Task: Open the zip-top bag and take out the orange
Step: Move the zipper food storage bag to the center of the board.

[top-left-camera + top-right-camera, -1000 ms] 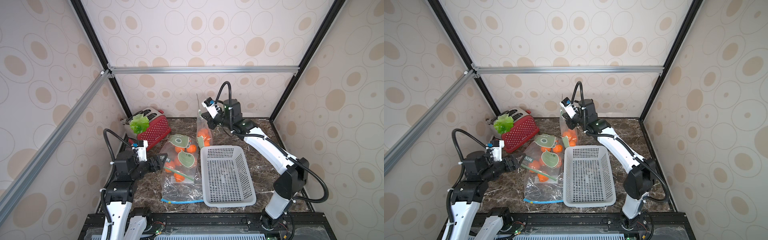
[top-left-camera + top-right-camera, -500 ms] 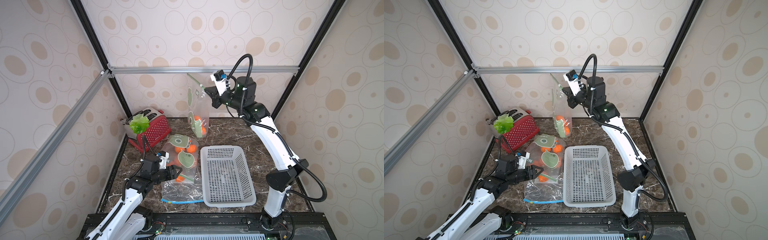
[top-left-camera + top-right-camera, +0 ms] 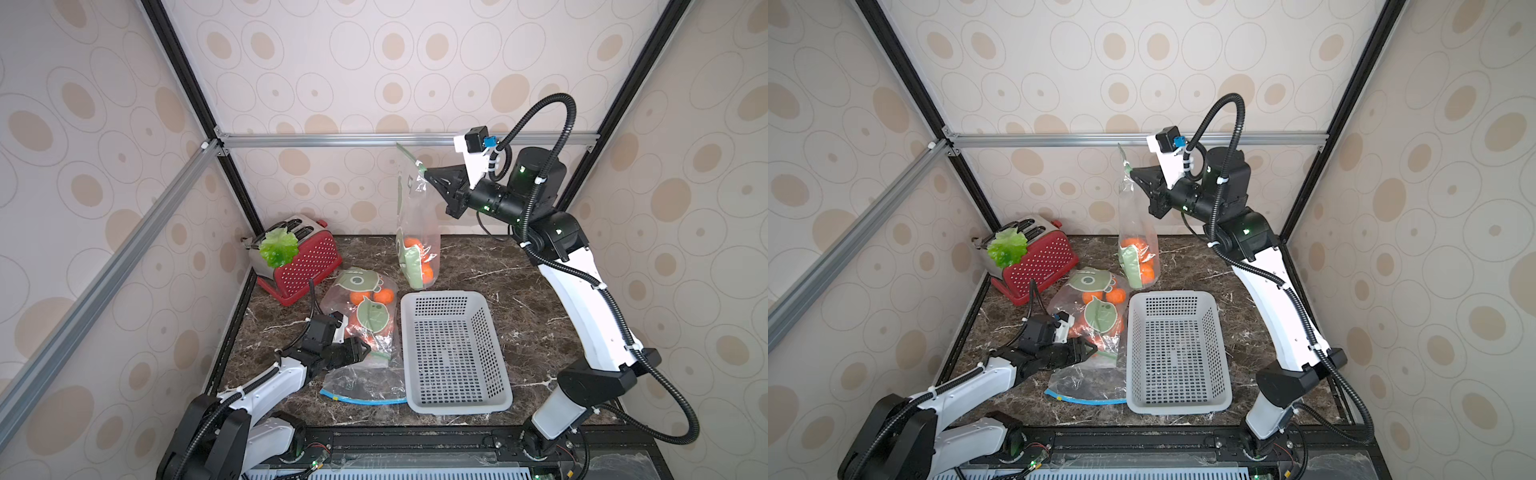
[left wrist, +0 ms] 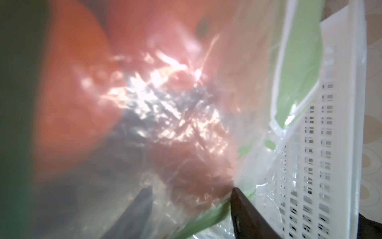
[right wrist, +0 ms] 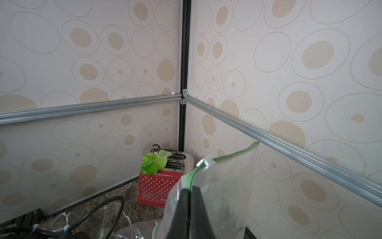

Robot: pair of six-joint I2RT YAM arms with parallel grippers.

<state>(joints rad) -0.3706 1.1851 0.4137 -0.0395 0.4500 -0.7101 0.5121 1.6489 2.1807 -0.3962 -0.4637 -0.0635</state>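
My right gripper (image 3: pixel 428 173) is clamped on the zip-top bag (image 3: pixel 417 220) by its green zip, hanging it beyond the basket's (image 3: pixel 440 296) far rim, oranges (image 3: pixel 412 245) at its bottom; my left gripper (image 3: pixel 365 350), jaws apart, meets a second bag (image 3: pixel 368 318) just beside the basket; I cannot tell whether it grips; the toaster (image 5: pixel 158 189) reads "Bel", the rest hidden.

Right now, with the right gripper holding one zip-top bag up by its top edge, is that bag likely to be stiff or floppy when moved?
Probably floppy: the hanging bag creases below the right gripper. Likely bottom-heavy and apt to swing: its oranges sit low. Its glossy film might slip.
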